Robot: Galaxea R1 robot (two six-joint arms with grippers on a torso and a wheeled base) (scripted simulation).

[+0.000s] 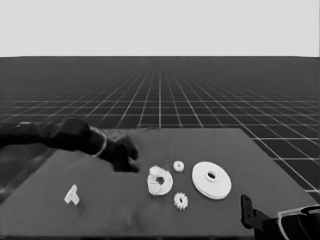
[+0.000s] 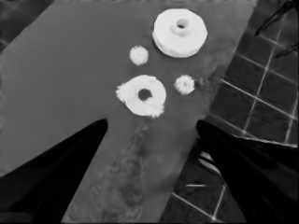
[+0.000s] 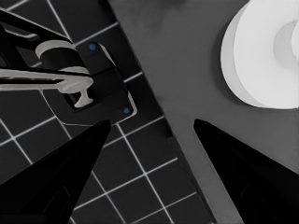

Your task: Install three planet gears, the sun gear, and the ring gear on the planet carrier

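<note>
left arm reaches in over the table with the left gripper hanging just beside the smaller round part, on its far-left side, not touching it as far as i can tell. in the left wrist view that gripper's two fingers stand wide apart with bare table between them, holding nothing; the smaller round part sits ahead of the tips, not between them. progress: early-to-middle, i'd judge. the smaller round part has toothed bumps along its rim (looks like gears already sitting on it, count unclear, maybe two, hard to separate from the disc). two small gears lie loose on the table: one gear just beyond the smaller round part, between it and the larger round part, and another gear nearer the front edge. the larger round part lies flat to the right, apart from the rest, not yet installed. so left to do: the loose gears, then the larger round part on top. a thin white piece lies well off at the left, untouched. right arm is parked at the lower right corner; the right gripper has its fingers spread too, empty, over the table edge near the larger round part's rim.
</note>
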